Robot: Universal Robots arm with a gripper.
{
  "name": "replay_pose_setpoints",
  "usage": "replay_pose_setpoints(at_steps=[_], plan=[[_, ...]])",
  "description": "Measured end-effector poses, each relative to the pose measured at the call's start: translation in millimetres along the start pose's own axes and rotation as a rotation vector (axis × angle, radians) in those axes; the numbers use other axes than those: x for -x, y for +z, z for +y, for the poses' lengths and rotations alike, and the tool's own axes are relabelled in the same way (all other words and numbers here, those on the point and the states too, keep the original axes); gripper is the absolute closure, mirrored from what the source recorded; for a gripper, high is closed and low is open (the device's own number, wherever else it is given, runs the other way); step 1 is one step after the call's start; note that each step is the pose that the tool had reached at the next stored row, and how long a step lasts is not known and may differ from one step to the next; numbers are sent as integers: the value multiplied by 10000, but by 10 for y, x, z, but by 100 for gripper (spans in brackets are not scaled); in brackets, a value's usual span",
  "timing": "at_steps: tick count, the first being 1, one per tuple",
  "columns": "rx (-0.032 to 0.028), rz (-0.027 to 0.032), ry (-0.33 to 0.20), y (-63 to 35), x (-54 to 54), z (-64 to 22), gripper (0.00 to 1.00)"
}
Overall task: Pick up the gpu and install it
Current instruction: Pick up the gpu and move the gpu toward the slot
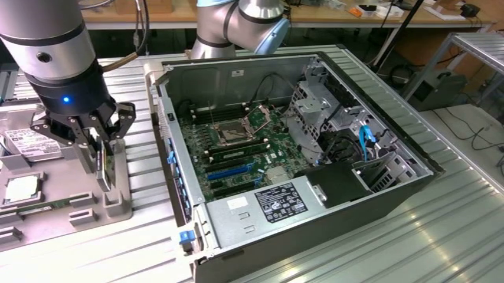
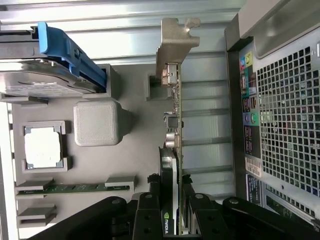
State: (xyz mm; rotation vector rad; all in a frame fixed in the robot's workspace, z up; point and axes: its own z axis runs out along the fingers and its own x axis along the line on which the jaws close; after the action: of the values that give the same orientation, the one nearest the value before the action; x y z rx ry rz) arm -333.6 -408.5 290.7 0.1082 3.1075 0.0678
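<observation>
Gripper [image 1: 98, 156]: fingers closed flat on both faces of the gpu [image 1: 103, 175]. It grips near one end, with the card edge-on between the pads [image 2: 150, 200].
Gpu: hangs long edge down directly under the gripper. Its pale bracket [image 2: 172, 47] is at the end farthest from the fingers. The lower edge has left its slot.
Holder tray [image 1: 118, 203]: grey, beneath the gripper, with posts clear of the card's foot.
Handling, as judged: pull straight up along the card's plane. The off-centre grip could let the bracket end droop or snag a post.
Neighbours: hard drive [image 1: 23, 144] and memory stick [image 2: 75, 188] lie beside the gripper, apart from the card.
Computer case [image 1: 331, 194]: open, just beyond the tray.
</observation>
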Motion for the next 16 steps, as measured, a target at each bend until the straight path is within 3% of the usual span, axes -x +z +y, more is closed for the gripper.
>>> replay_pose_setpoints(at_steps=[11,16], plan=[[-1,2,0,-1,0,0,73],[-1,0,0,-100,3,4,73]])
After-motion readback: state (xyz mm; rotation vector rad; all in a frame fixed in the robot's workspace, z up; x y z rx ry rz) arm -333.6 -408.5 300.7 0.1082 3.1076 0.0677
